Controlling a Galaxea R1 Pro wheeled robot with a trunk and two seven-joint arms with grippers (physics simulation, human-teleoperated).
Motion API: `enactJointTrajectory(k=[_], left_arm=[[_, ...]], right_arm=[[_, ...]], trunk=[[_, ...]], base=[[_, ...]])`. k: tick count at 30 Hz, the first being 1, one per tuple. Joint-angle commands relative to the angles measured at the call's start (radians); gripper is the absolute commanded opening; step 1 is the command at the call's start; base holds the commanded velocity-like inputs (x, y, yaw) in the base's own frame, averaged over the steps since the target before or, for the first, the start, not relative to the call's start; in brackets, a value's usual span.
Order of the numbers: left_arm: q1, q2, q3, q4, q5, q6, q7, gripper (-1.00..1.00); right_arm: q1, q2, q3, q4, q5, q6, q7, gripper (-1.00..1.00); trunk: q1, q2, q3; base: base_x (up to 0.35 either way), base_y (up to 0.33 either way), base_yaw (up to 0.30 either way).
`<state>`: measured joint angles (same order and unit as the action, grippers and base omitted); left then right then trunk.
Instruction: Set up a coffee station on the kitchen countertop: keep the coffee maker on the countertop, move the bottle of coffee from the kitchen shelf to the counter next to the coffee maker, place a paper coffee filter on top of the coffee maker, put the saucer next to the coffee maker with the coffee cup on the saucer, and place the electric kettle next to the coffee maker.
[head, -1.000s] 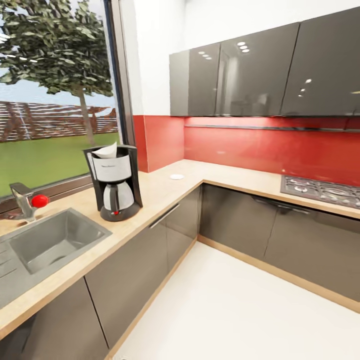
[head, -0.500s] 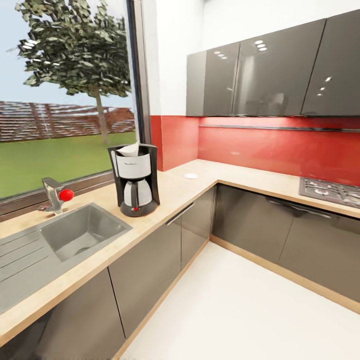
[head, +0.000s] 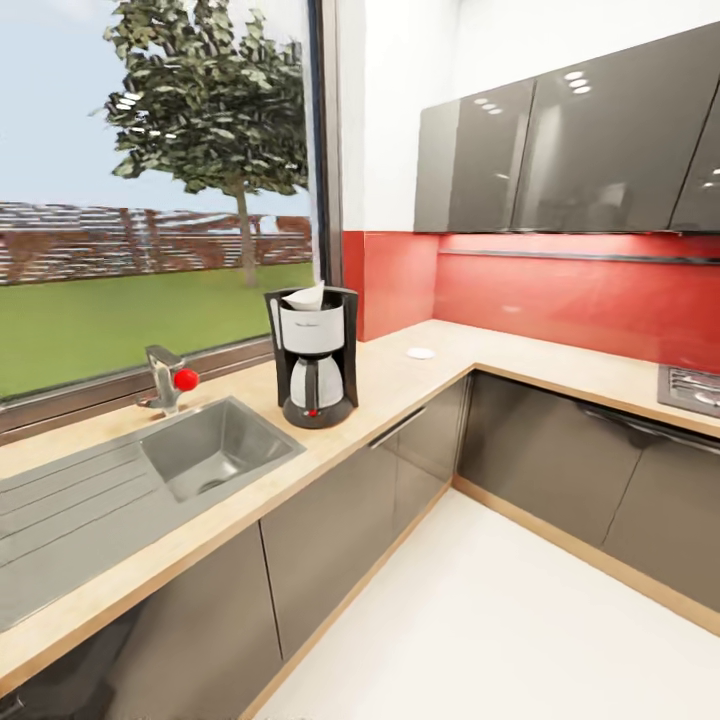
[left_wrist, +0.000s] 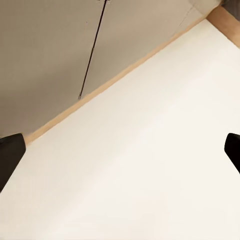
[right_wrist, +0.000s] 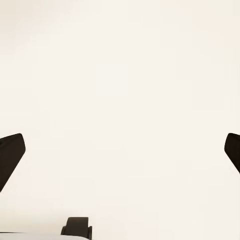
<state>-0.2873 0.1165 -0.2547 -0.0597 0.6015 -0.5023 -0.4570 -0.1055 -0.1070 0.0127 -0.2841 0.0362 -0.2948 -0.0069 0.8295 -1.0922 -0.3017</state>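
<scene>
Coffee maker (head: 314, 357): upright on surface (head: 390, 385) beside sink (head: 215, 455), paper filter (head: 305, 297) on top. Saucer (head: 421, 353): near corner, well apart from maker.
Left pincer (left_wrist: 120, 152), right pincer (right_wrist: 120, 152): spread wide, empty, over floor.
Risk: saucer left too far from maker; base clipping cabinets on approach.
Change: view panned left; objects unmoved.

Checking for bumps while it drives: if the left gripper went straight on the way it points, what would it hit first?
Probably the pale floor: the open left gripper points down at it, nothing between. The cabinet fronts lie off to one side.
</scene>
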Motion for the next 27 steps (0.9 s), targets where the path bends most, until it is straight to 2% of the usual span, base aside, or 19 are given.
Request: enactJointTrajectory(k=[1,15,22,27], left_arm=[[-0.001,0.0,-0.008,0.001,0.011,-0.002,-0.005,1.0],[-0.001,0.0,0.014,0.003,0.011,-0.001,-0.005,1.0],[-0.001,0.0,0.015,0.002,0.011,-0.001,-0.005,1.0],[-0.001,0.0,0.015,0.001,0.011,-0.001,-0.005,1.0]], right_arm=[[0.0,0.0,0.001,0.0,0.004,-0.003,-0.001,1.0],[0.0,0.0,0.001,0.0,0.004,-0.002,0.0,1.0],[0.0,0.0,0.001,0.0,0.004,-0.001,0.001,1.0],[0.0,0.0,0.001,0.0,0.004,-0.003,0.0,1.0]], trunk=[[0.0,-0.001,-0.001],[0.0,-0.001,-0.001],[0.0,-0.001,-0.001],[0.0,-0.001,-0.001]], base=[[-0.001,0.001,0.268],[-0.013,0.0,0.265],[-0.254,0.0,0.077],[-0.177,0.0,0.192]])
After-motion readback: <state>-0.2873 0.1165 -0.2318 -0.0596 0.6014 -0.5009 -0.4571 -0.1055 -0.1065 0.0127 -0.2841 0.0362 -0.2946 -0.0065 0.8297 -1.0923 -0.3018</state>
